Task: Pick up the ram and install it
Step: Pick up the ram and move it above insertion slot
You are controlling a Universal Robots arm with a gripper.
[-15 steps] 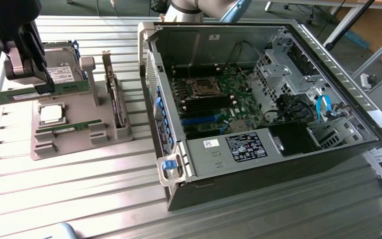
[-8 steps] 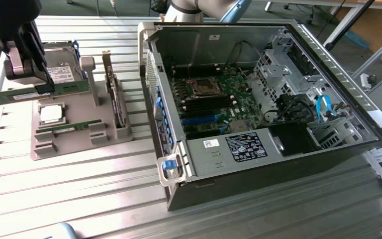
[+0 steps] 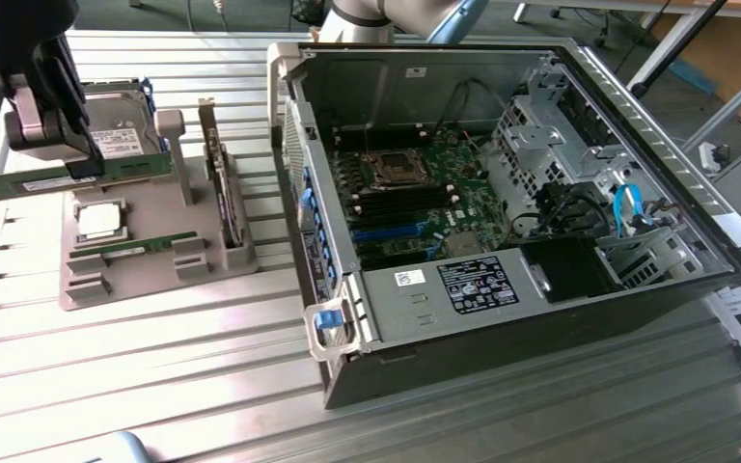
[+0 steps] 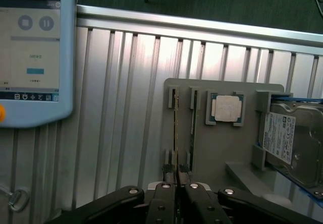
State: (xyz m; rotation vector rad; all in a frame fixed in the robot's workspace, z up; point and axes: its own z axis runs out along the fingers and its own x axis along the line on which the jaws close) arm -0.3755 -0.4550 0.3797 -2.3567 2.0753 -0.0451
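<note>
Above the fixture (image 3: 151,282), end effector (image 3: 84,172) clamps ram (image 3: 20,181), ctr hidden behind it.

The ram (image 4: 175,128) is clamped edge-on in the gripper (image 4: 176,178) — a processor chip (image 4: 225,108) is seen at its one o'clock, a hard drive (image 4: 285,138) at two.

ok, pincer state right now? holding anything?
pincer: closed, holding the ram, up off the grey tray.
</note>
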